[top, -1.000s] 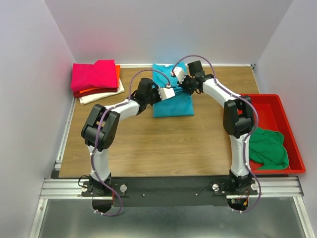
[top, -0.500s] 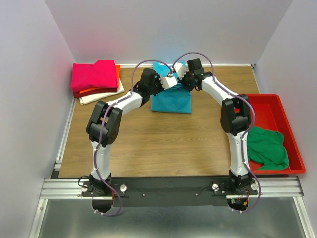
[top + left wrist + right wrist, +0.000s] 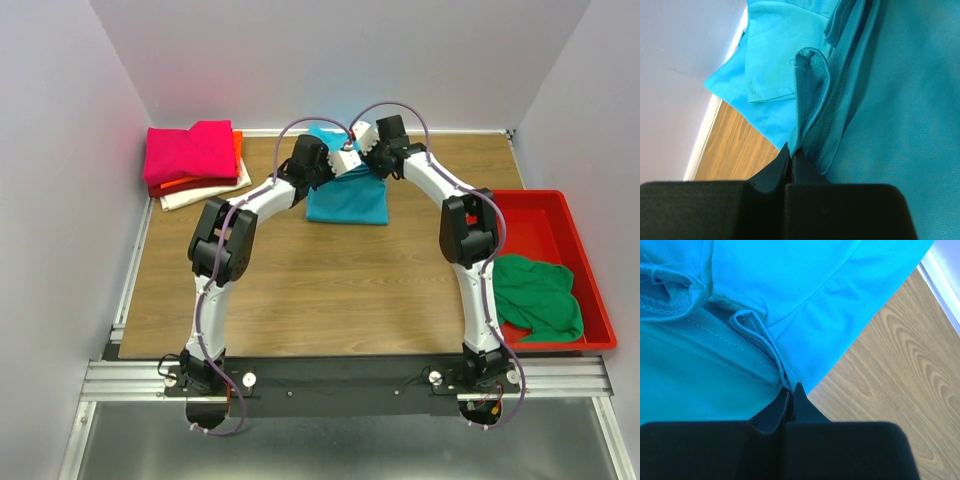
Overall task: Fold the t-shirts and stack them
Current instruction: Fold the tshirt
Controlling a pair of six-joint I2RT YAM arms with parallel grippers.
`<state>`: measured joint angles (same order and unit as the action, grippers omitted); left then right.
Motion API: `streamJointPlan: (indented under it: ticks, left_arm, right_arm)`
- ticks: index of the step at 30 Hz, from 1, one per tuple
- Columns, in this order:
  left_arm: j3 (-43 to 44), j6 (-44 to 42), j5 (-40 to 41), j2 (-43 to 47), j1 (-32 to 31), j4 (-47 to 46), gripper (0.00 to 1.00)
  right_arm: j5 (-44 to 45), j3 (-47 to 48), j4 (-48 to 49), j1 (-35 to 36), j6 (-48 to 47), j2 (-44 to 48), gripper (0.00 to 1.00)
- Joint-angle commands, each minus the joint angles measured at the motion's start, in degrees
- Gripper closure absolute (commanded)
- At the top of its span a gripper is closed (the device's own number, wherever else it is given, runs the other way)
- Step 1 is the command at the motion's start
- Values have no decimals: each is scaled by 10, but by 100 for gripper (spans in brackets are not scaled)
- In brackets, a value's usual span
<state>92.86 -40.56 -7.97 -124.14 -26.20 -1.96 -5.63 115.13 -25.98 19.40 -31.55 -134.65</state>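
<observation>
A teal t-shirt (image 3: 347,201) lies partly folded at the back middle of the table. My left gripper (image 3: 349,158) is shut on a hemmed fold of it (image 3: 810,95), its tips (image 3: 790,151) pinching the cloth. Close beside it my right gripper (image 3: 360,135) is shut on another hemmed edge of the teal t-shirt (image 3: 760,335), the cloth caught between its tips (image 3: 791,388). Both grippers meet over the shirt's middle. A stack of folded t-shirts, magenta (image 3: 192,150) over orange (image 3: 185,183) and cream (image 3: 205,191), sits at the back left. A green t-shirt (image 3: 540,296) lies crumpled in the red tray.
The red tray (image 3: 570,215) stands at the table's right edge. White walls close the back and both sides. Bare wood tabletop (image 3: 320,290) spreads in front of the teal shirt.
Both grippers have carried the teal shirt a little toward the back wall; the shirt still looks about as long front to back. The two wrists have come closer together.
</observation>
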Motion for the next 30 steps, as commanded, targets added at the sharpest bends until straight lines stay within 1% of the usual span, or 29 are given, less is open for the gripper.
streamJointPlan:
  ticks: [1, 5, 6, 8, 9, 10, 11, 12, 13, 14, 15, 16, 17, 21, 23, 24, 25, 26, 27, 28, 29, 30]
  left_arm:
    - [24, 11, 24, -22, 4, 16, 100]
    - [40, 16, 33, -36, 4, 19, 100]
    - [43, 17, 37, -39, 4, 19, 100]
    - [50, 27, 57, -45, 4, 19, 100]
    - [55, 32, 66, -50, 4, 18, 100]
    - [57, 52, 99, -52, 4, 10, 100]
    - [59, 64, 116, -53, 4, 6, 95]
    - [62, 81, 135, -55, 4, 1, 70]
    - [65, 96, 155, -52, 4, -8, 59]
    - [67, 121, 190, -48, 6, -10, 50]
    - [69, 132, 204, -45, 7, -12, 43]
    - [70, 142, 241, -31, 9, -19, 34]
    - [70, 155, 254, -22, 10, -19, 31]
    - [47, 194, 267, 49, 20, -15, 26]
    - [15, 195, 231, 98, 24, 4, 26]
    - [0, 192, 172, 115, 24, 11, 26]
    - [-15, 193, 148, 143, 22, 16, 26]
    - [-36, 189, 92, 155, 22, 48, 26]
    - [-50, 185, 62, 165, 22, 61, 26]
    - [-91, 168, 46, 188, 15, 71, 26]
    - [-116, 148, 21, 201, 10, 71, 27]
    - [-145, 121, 9, 214, 3, 68, 27]
  right_arm:
    - [16, 32, 15, -4, 14, -26, 97]
    - [18, 54, 17, -4, 15, -42, 96]
    - [19, 59, 18, -4, 16, -46, 93]
    - [26, 76, 19, -4, 23, -59, 81]
    - [32, 83, 21, -4, 32, -64, 70]
    - [46, 90, 25, -4, 40, -67, 63]
    - [54, 103, 29, -4, 51, -76, 56]
    - [75, 112, 34, -4, 64, -80, 48]
    - [103, 120, 43, -4, 88, -83, 32]
    - [114, 135, 45, -5, 101, -90, 27]
    - [121, 139, 51, -7, 124, -89, 24]
    - [131, 142, 51, -9, 134, -88, 24]
    - [131, 143, 51, -10, 141, -84, 23]
    - [112, 100, 55, -27, 155, -34, 23]
    - [44, 37, 52, -33, 143, 21, 21]
    - [-3, 0, 51, -37, 127, 46, 20]
    - [-61, -36, 37, -44, 55, 73, 13]
    - [-175, -118, 27, -44, 4, 134, 10]
    - [-218, -157, 19, -44, -46, 160, 9]
    - [-290, -191, -2, -43, -145, 187, 8]
    - [-317, -254, -24, -43, -205, 225, 8]
    - [-331, -285, -39, -41, -301, 244, 8]
